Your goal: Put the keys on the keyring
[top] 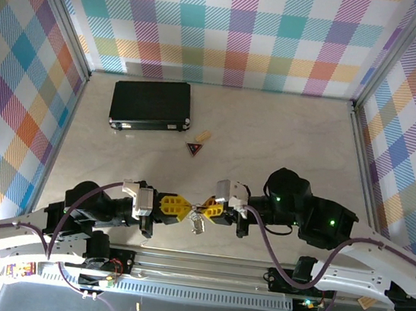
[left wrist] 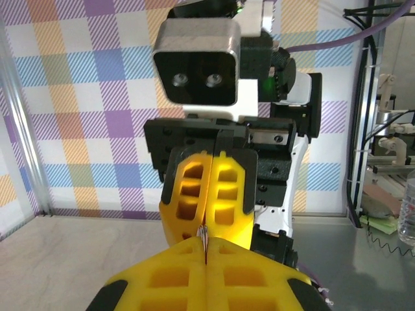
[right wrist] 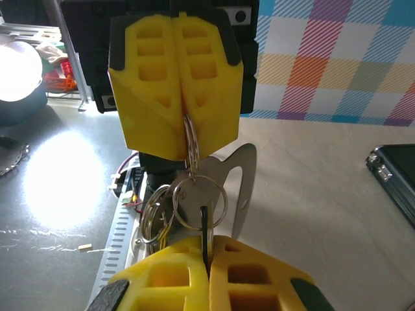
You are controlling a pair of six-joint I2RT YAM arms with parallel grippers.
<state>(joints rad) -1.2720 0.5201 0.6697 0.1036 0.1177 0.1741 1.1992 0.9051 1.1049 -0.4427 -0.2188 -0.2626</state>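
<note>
- Keys point(right wrist: 243, 184) hang as a silver bunch in the air between my two grippers, over the near part of the table point(top: 287, 135)
- My left gripper point(right wrist: 184, 126) has its yellow fingers pressed flat together, pinching a thin wire loop at the top of the bunch; a flat blade and more loops dangle below
- My right gripper point(right wrist: 209, 259) faces it tip to tip, with its fingers closed too
- They are clamped on a thin dark piece caught in the seam between my pads, likely a key seen edge-on; just beyond my fingertips is the lower edge of what looks like the keyring point(right wrist: 200, 202), a round ring
- That ring is linked with the loop my left fingers pinch; I cannot tell whether any key is threaded on it
- From above, my two sets of fingertips nearly meet, with the metal dangling just beneath the gap
- In my left wrist view a thin sliver of metal shows in the seam where the two pairs of fingers meet
- Farther back on the table lies a dark-red triangular trinket point(top: 194, 149) with a tan piece point(top: 204, 136) just beside it
- A black case point(top: 151, 104) lies near the back wall, well apart from my grippers
</note>
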